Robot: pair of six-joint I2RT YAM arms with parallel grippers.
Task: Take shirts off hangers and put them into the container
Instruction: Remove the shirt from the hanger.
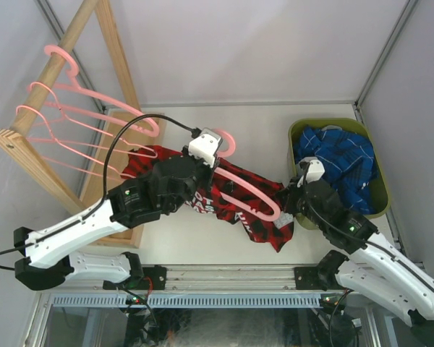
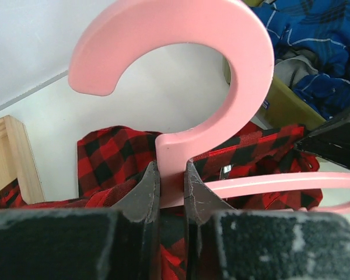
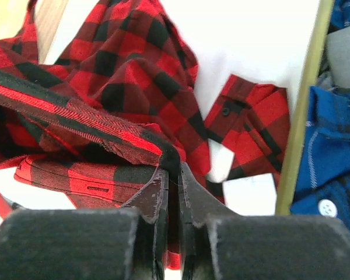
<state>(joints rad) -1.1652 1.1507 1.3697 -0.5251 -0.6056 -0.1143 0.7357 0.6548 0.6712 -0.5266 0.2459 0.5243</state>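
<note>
Two tools, each clamped on a task item.

1. Left tool [image 2: 171, 186]: jaws closed on the neck of a pink hanger [image 2: 245, 64], just under its curved hook. The hook stands upright above the fingers, and the hanger's arm runs off toward 4 o'clock in the top view.
2. Right tool [image 3: 174, 181]: jaws pressed shut on a dark folded edge of the red-black plaid shirt [image 1: 264, 224], at the shirt's 3 o'clock side, just beside the container.
3. Red-black plaid shirt: spread at the centre of the worktop [image 1: 224, 123] and draped around the held hanger. White lettering [image 1: 202, 202] shows near the left arm. One buttoned cuff [image 3: 251, 116] lies flat on the worktop, close to the container wall. The shirt is outside the container.
4. Container [image 1: 325, 123]: an olive-green bin at 3 o'clock on the worktop. It holds a crumpled blue plaid shirt [image 1: 340, 163] with white lines. A patch of grey cloth [image 2: 291, 67] shows beside the blue one in the left wrist view.
5. Bare hangers [image 1: 94, 97]: several thin pink ones, hooked over a wooden rail [image 1: 58, 65] at 10 o'clock, with no shirts on them.
6. Wooden base board [image 1: 123, 237]: lies flat under the rail, from 10 o'clock down toward 8 o'clock. The shirt's 9 o'clock edge overlaps it.
</note>
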